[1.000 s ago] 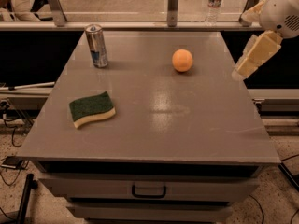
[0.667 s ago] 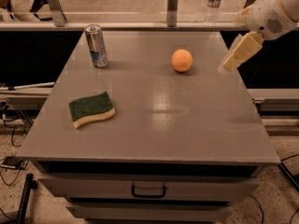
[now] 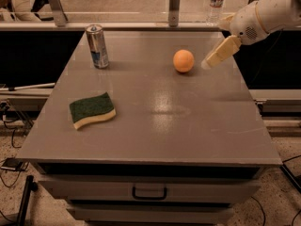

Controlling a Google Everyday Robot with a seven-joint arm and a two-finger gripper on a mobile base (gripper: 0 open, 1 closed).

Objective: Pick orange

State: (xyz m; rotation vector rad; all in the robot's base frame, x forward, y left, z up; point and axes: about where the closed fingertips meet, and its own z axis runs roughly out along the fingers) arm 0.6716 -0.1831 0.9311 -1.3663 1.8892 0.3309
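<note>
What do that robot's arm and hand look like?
The arm is a fat, rounded white shell with a thin yellowish ring and a small dotted round patch. Its hand, close beside the orange, is a cream, tapering wedge. Loose cables show on the floor.

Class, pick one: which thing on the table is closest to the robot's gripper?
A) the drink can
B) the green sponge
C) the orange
C: the gripper hovers just beside the orange, not touching it; the drink can and green sponge lie far across the table.
</note>
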